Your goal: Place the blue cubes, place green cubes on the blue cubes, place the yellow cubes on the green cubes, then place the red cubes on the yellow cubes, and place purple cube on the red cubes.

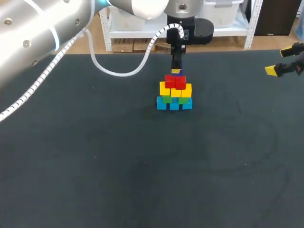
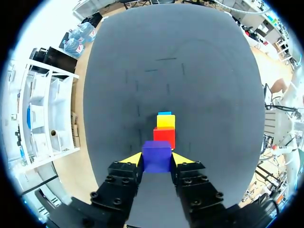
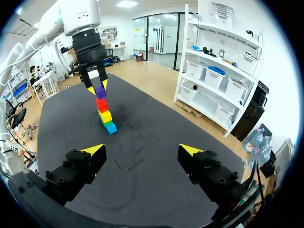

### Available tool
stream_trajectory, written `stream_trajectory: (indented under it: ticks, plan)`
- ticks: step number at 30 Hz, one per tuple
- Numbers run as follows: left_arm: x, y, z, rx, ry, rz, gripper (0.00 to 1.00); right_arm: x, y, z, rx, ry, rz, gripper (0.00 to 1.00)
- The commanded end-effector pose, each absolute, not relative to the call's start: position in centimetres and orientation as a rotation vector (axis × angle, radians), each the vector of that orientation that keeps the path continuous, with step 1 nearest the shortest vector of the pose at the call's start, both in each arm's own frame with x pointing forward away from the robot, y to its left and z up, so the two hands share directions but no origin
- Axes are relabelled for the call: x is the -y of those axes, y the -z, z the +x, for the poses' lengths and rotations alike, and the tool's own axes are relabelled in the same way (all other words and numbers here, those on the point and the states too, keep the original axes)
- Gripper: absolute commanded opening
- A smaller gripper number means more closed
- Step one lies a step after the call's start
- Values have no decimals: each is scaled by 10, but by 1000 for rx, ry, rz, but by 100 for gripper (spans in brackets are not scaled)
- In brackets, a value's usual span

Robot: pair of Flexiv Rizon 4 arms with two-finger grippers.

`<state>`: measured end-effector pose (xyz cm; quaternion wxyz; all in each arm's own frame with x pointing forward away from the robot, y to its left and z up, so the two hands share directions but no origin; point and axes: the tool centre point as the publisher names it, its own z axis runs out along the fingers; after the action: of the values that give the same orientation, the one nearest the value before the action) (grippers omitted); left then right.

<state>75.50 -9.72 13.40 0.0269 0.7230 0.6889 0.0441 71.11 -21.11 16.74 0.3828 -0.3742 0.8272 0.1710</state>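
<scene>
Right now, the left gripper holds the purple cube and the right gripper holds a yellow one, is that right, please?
Not quite: the right wrist view shows the right gripper open and empty. The left gripper does hold the purple cube.

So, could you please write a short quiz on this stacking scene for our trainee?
1. True or false: the left claw is shut on the purple cube.
2. What lies directly beneath the red cubes? A. blue cubes B. yellow cubes C. green cubes
3. Fill in: the right claw, holding nothing, is ____.
Key: 1 true; 2 B; 3 open.
</scene>
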Motion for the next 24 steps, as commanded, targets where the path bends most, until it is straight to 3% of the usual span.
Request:
stream_trajectory:
  ticks: [1, 24]
  plan:
    - [98, -132, 760, -2148, -105, 2237, 0, 211, -166, 712, -2106, -442, -956, 100]
    - [95, -124, 754, -2178, -54, 2236, 0, 211, -166, 712, -2106, -442, -956, 100]
